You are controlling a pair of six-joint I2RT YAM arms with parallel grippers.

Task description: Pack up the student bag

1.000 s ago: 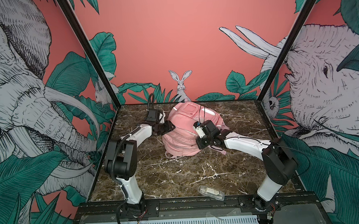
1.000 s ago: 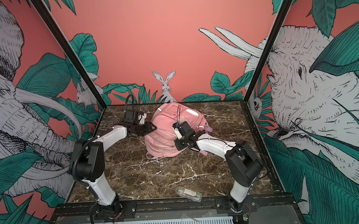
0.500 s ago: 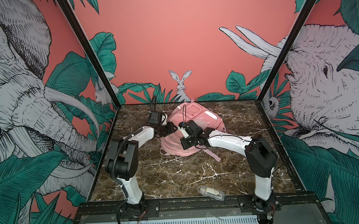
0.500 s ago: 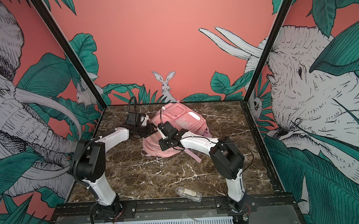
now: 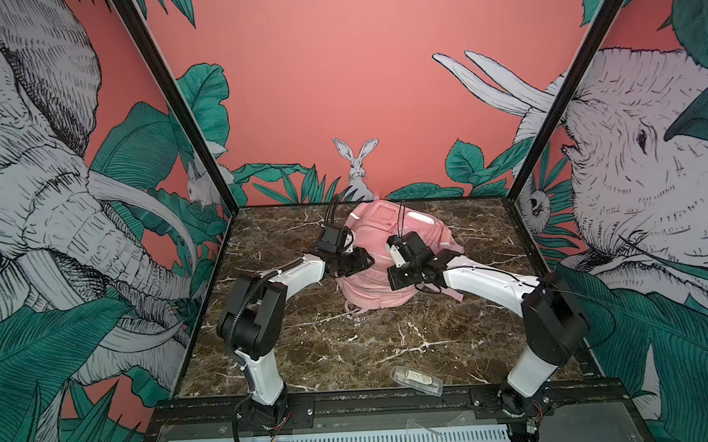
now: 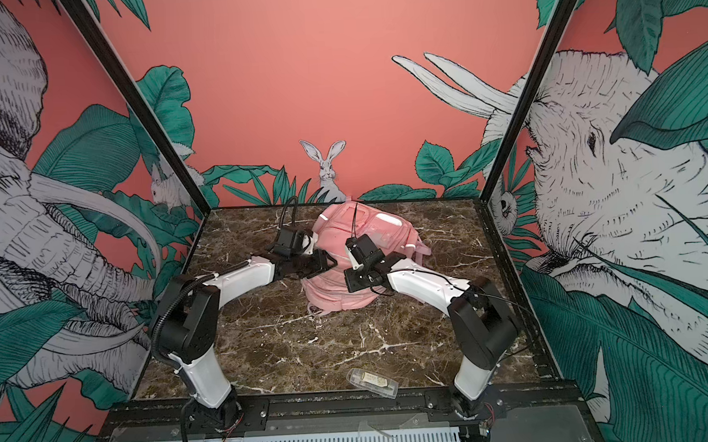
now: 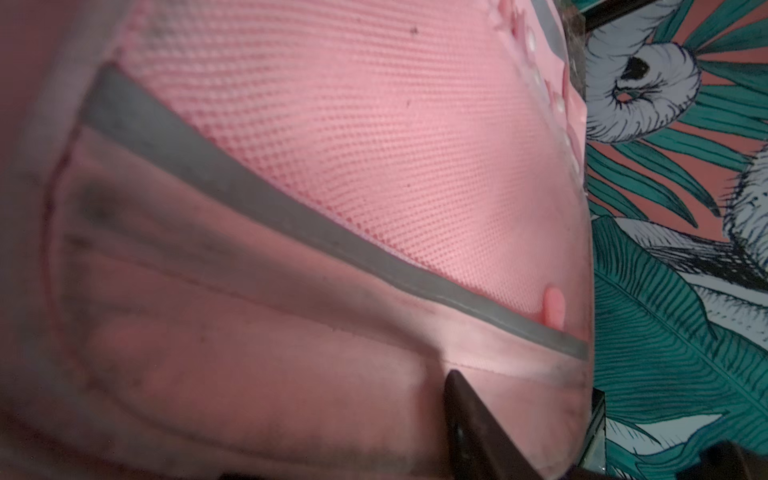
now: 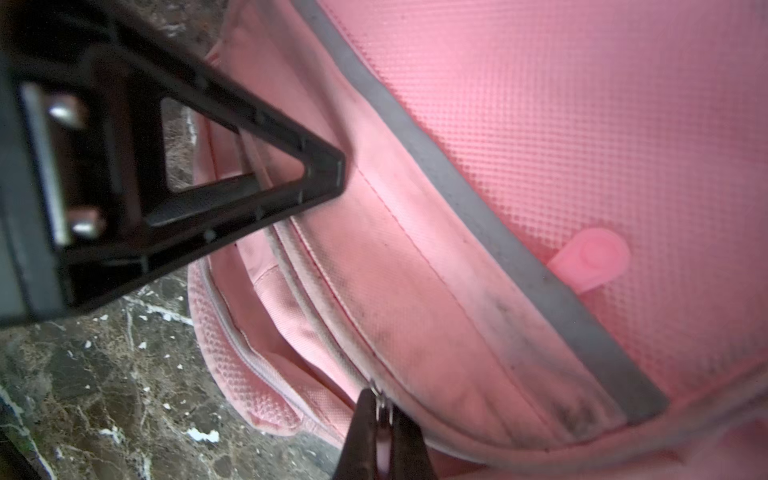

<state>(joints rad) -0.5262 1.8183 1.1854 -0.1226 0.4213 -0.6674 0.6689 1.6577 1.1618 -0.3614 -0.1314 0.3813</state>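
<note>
The student bag [image 5: 376,233] lies slumped on the bench [image 5: 308,336], close to the back edge and about midway along it. Both arms are on it!

The right end effector [image 8: 382,419] is clamped tight on the little metal zipper pull [image 8: 379,405]. That's the grip you want for running a slider along the zip track [image 8: 316,316], and I read it as working the main compartment's zip.

The left end effector [image 5: 365,262] sits against the bag's left flank. One of its fingers [image 8: 324,174] lies right over the fabric beside that same track. To my eye it's there as an anchor, so the soft bag doesn't drag along when the pull is tugged. Whether its jaws actually pinch the fabric or just press on it, I can't tell; only one finger shows clearly.

Down by the front edge, just right of the middle, a clear case [image 5: 417,380] waits well apart from the bag. It may be cargo for later, though that's only a guess.

The tally:
- One bag.
- One zipper pull in hand.
- One clear case.
- Two arms at work.
- Two white reflective strips [image 5: 421,217] showing on the bag in both top views.
- One grey band [image 8: 498,232] and one round pink tab [image 8: 594,257] up close in the right wrist view.
</note>
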